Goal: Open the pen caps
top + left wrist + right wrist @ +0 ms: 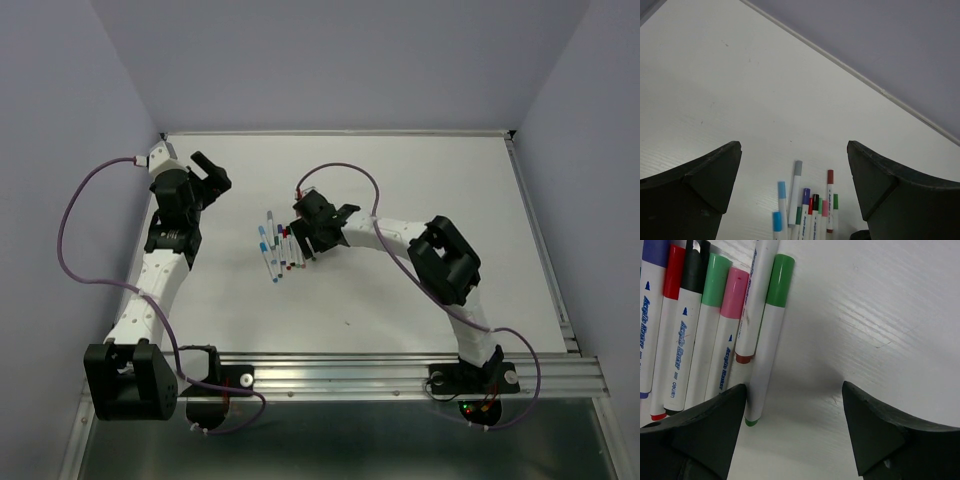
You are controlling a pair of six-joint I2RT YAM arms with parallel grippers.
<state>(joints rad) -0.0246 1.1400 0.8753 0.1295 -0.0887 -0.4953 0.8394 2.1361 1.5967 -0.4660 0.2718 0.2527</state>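
Observation:
Several capped pens [276, 246] lie side by side in a cluster at the table's middle. My right gripper [318, 232] is open, low at the cluster's right edge. In the right wrist view its left finger [700, 435] stands beside the green-capped pen [766, 340], which lies just inside the jaws by that finger, with the green cap [779, 281] at its far end. Pink, light green, black, red and purple caps lie to its left. My left gripper [212, 176] is open and empty, raised at the far left. The pens [807, 207] show below it in the left wrist view.
The white table [420, 170] is bounded by a raised rim at the back and right, with lilac walls around it. A metal rail [400, 375] runs along the near edge by the arm bases. Purple cables loop off both arms.

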